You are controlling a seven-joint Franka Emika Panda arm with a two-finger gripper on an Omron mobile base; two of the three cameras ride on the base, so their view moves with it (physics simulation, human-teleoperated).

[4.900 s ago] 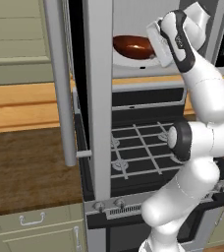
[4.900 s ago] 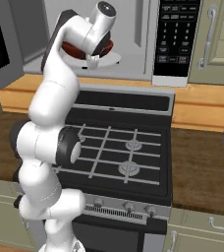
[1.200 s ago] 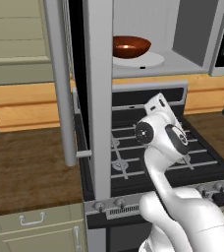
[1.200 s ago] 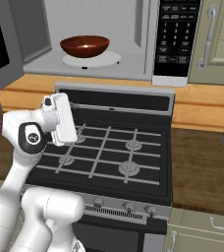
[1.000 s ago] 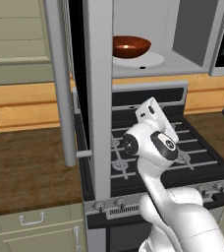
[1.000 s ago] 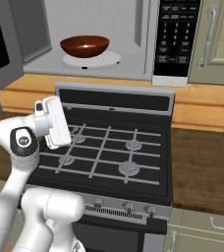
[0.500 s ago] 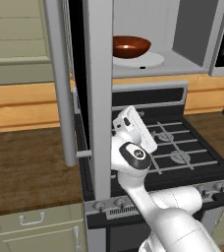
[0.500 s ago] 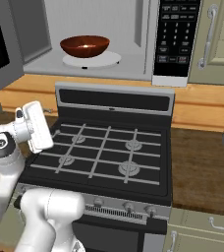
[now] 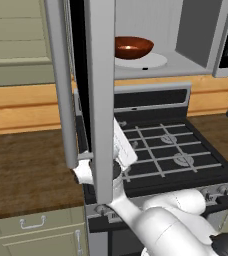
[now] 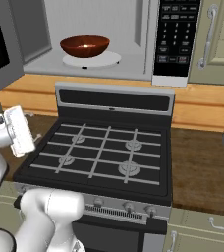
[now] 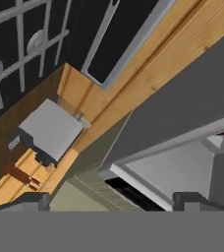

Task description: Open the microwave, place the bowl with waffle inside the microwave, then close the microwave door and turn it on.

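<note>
The microwave (image 10: 133, 74) stands open above the stove. On its white turntable (image 10: 104, 61) sits the reddish-brown bowl (image 10: 84, 46), also in the left base view as the bowl (image 9: 133, 46); what it holds is hidden. The microwave door (image 9: 100, 100) swings out toward me, edge-on, with its bar handle (image 9: 61, 85) on the left. My white hand (image 10: 16, 130) hangs low at the stove's front left corner, well below the bowl and close behind the door's lower end. In the hand view my gripper (image 11: 111, 201) is open with nothing between its fingertips (image 11: 28, 199).
A black gas stove (image 10: 104, 152) with grey grates lies under the microwave. Wooden counter (image 9: 31, 165) runs on both sides. A grey box-shaped appliance (image 11: 50, 129) sits on the counter. Beige cabinets (image 10: 217, 39) flank the black button panel (image 10: 175, 34).
My hand has come out of the microwave, leaving the bowl on the turntable. Over the last second it swung left across the stove toward the open door's lower edge.
</note>
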